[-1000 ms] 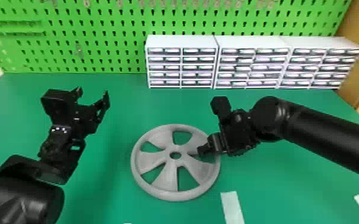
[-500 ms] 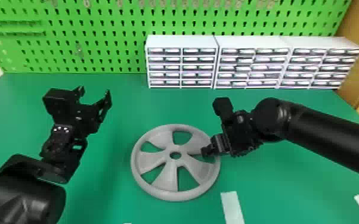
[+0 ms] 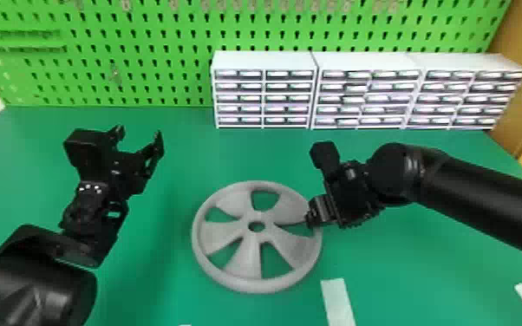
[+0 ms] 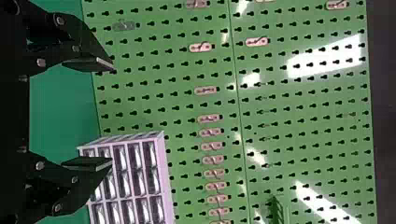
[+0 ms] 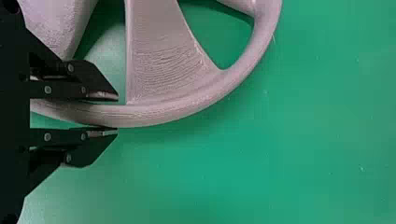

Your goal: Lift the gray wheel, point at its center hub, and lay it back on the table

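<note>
On the green table (image 3: 425, 281), head view, we log the gray wheel (image 3: 248, 264) lying flat. Left wrist view: left gripper (image 4: 112, 114) wide apart, empty. Right wrist view: right gripper (image 5: 116, 114) narrowed onto the rim, gripping, we judge. We expect light, stiff plastic; rim hold suits.

Head view forward and down
</note>
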Robot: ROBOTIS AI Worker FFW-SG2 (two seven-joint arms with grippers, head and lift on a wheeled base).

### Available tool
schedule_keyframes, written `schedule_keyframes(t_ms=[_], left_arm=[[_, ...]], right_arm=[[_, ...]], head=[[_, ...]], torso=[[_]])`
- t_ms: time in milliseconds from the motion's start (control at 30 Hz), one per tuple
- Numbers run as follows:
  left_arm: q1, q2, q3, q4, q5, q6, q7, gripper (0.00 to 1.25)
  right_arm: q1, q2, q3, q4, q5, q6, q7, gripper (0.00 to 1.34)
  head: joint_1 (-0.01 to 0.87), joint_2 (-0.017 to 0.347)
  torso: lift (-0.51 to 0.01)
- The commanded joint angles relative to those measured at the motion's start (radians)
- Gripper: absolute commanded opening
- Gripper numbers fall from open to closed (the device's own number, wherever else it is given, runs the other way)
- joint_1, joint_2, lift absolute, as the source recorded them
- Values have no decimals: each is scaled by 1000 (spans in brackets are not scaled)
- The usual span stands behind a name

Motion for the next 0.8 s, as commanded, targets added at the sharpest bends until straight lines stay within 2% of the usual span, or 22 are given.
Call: schedule_keyframes(t_ms=[0, 133, 767], left_arm=[[0, -1, 0, 0, 0, -2, 0, 723], [0, -1, 0, 0, 0, -2, 0, 723], [1, -1, -3, 0, 8, -2, 0, 723]], right_arm=[[-1, -1, -2, -6, 9, 5, -6, 287], [-1, -1, -4, -13, 14, 8, -14, 77], [-1, -4, -10, -15, 18, 12, -17, 75]], head=[[692, 48], [692, 48], [692, 48]], torso=[[-96], [-96], [-96]])
